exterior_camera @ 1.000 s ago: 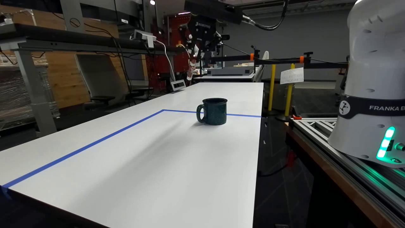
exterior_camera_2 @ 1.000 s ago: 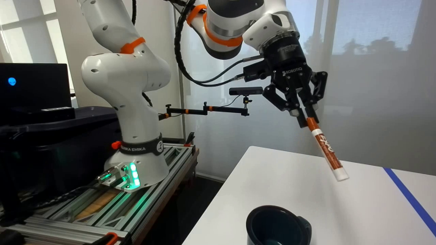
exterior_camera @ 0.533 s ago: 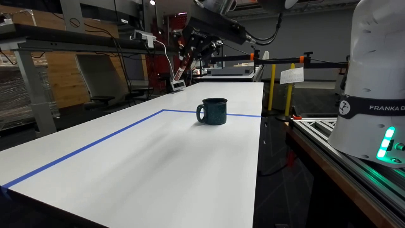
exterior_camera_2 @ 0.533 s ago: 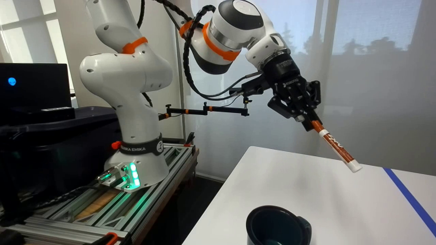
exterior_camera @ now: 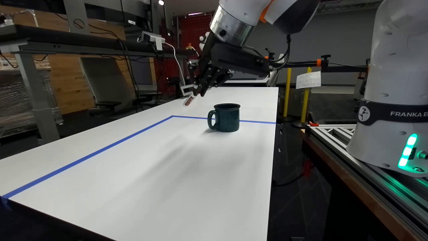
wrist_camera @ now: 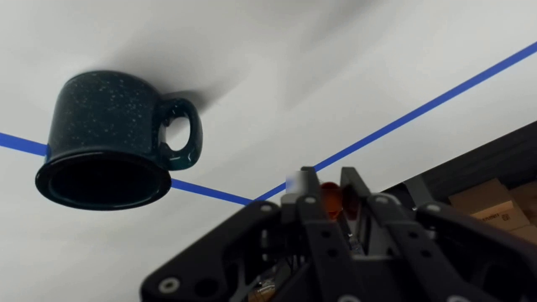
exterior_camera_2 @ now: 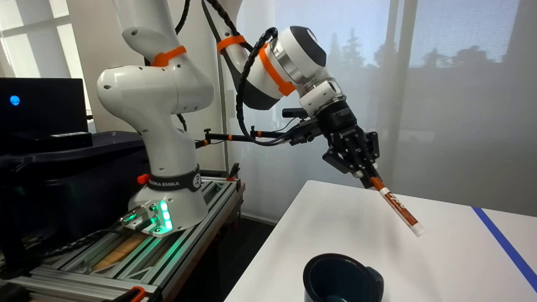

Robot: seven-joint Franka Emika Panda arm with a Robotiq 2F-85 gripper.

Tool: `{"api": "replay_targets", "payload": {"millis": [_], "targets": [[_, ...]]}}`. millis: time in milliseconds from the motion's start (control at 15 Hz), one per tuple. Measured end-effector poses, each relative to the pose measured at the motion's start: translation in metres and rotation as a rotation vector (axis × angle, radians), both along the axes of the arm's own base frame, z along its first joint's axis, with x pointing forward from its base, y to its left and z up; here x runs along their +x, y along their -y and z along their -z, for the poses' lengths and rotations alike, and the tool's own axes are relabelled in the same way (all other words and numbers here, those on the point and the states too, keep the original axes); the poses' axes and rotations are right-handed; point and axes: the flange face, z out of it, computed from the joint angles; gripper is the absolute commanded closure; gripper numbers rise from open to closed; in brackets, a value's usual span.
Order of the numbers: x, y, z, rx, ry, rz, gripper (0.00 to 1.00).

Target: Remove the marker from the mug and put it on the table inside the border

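My gripper (exterior_camera_2: 371,180) is shut on an orange-brown marker (exterior_camera_2: 397,204) with a white end. It holds the marker by its orange end, slanting down and away from the fingers, above the table. The gripper (exterior_camera: 199,94) and marker (exterior_camera: 189,100) show beyond the mug. In the wrist view the fingers (wrist_camera: 328,171) close round the marker's orange end (wrist_camera: 331,199). The dark green speckled mug (exterior_camera: 228,117) stands upright on the table, apart from the gripper. It also shows in the other views (exterior_camera_2: 342,272) (wrist_camera: 102,117). Blue tape (exterior_camera: 100,149) marks the border.
The white table (exterior_camera: 200,187) carries the blue tape (exterior_camera_2: 505,243); a tape corner (wrist_camera: 256,199) lies near the mug. The table's long edge faces the robot base (exterior_camera_2: 168,193). A camera bar (exterior_camera_2: 268,135) stands behind the arm.
My gripper has come down with the marker still in it, tilting on the way. The marker's white end is now lower toward the table. The mug has not moved.
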Motion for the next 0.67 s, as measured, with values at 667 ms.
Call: {"api": "replay_targets", "payload": {"millis": [667], "targets": [[0.005,-0.002,0.066,0.034,-0.121,-0.089,0.95]]}}
